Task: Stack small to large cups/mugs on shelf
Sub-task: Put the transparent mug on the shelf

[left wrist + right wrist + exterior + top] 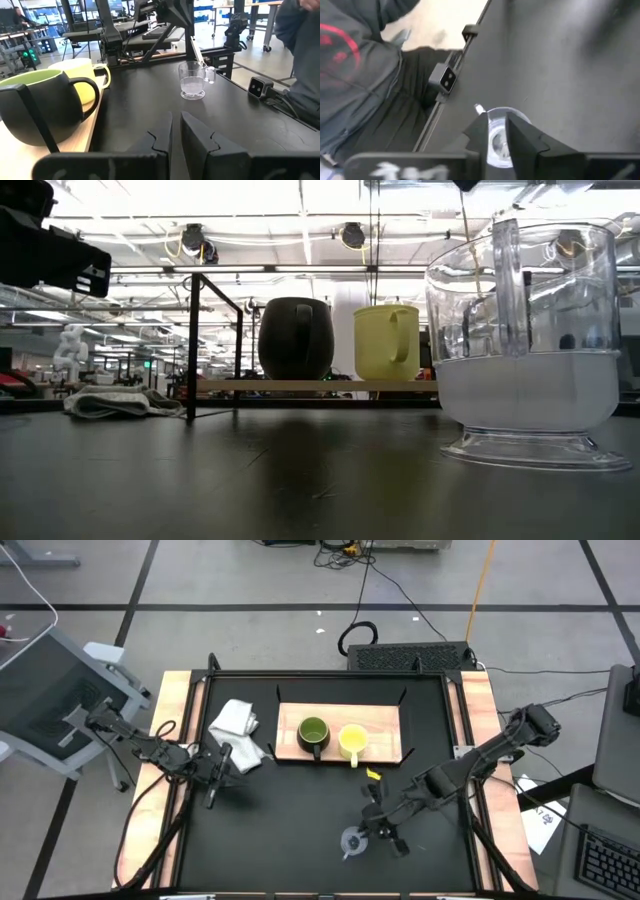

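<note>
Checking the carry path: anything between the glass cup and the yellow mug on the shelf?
Only bare tabletop between glass cup and yellow mug on the shelf, per the high view.

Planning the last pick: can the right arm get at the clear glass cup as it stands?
Probably yes. The right end effector hangs just over the glass cup, which stands alone on the black table, away from the shelf. Nothing lies between them.

Some text, too blurred to read — white characters on the right gripper, print on a paper at the right of the table.
</note>
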{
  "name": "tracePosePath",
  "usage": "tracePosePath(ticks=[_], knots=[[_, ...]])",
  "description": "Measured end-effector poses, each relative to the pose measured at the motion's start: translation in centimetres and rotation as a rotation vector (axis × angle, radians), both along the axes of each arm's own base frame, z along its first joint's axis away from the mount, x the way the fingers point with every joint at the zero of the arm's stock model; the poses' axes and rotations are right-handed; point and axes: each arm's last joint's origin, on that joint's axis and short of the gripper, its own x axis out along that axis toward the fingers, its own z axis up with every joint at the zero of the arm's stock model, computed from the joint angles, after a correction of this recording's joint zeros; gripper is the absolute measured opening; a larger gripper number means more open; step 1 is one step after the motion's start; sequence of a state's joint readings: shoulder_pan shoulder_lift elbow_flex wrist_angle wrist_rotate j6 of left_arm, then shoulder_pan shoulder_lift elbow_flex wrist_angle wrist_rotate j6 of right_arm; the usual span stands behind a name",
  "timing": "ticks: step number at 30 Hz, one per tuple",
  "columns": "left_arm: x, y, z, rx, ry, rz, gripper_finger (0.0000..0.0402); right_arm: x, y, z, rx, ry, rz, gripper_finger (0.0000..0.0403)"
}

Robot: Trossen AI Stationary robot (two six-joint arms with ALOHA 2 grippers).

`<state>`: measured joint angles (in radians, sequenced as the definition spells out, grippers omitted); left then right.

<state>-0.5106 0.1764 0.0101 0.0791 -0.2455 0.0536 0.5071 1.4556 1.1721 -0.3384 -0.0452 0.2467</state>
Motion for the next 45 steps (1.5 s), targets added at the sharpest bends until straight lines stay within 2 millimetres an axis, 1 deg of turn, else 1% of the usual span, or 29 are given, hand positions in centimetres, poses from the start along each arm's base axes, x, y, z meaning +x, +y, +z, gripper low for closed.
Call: tracePosePath(ticks=[3,5,9,11,14,18,21,27,35,40,45], knots=[[0.0,0.0,0.0,-0.01,0.004,0.001,0.004,0.5,0.5,-0.5,-0.005,0.058,-0.014,0.0085],[0.0,0.0,0.0,-0.014,0.005,0.002,0.004,0.8,0.5,-1.1,-0.014,0.112,-0.047,0.011],[0.0,0.0,0.0,-0.014,0.005,0.002,0.004,1.5,-0.6,-2.2,0.017,0.212,-0.171,0.0156],[0.0,0.0,0.0,-0.019,0.006,0.002,0.004,1.9,-1.1,-2.4,0.077,0.249,-0.219,0.0173],[0.0,0.0,0.1,-0.039,0.005,0.003,0.004,2.1,-1.7,-2.4,0.136,0.292,-0.243,0.0189],[0.0,0.0,0.1,-0.05,0.008,0.004,0.004,2.2,-2.7,-2.6,0.167,0.364,-0.28,0.0189],[0.0,0.0,0.1,-0.055,0.009,0.005,0.004,2.4,-3.1,-3.3,0.159,0.406,-0.31,0.0183],[0.0,0.0,0.1,-0.033,0.004,0.003,0.004,3.0,-2.8,-5.2,0.121,0.478,-0.318,0.0179],[0.0,0.0,0.0,-0.031,0.007,0.003,0.004,3.6,-2.5,-6.9,0.093,0.519,-0.316,0.0179],[0.0,0.0,0.0,-0.031,0.008,0.003,0.004,3.7,-2.4,-7.3,0.094,0.532,-0.309,0.0179],[0.0,0.0,0.0,-0.031,0.008,0.003,0.004,3.8,-2.3,-7.2,0.1,0.52,-0.305,0.0178]])
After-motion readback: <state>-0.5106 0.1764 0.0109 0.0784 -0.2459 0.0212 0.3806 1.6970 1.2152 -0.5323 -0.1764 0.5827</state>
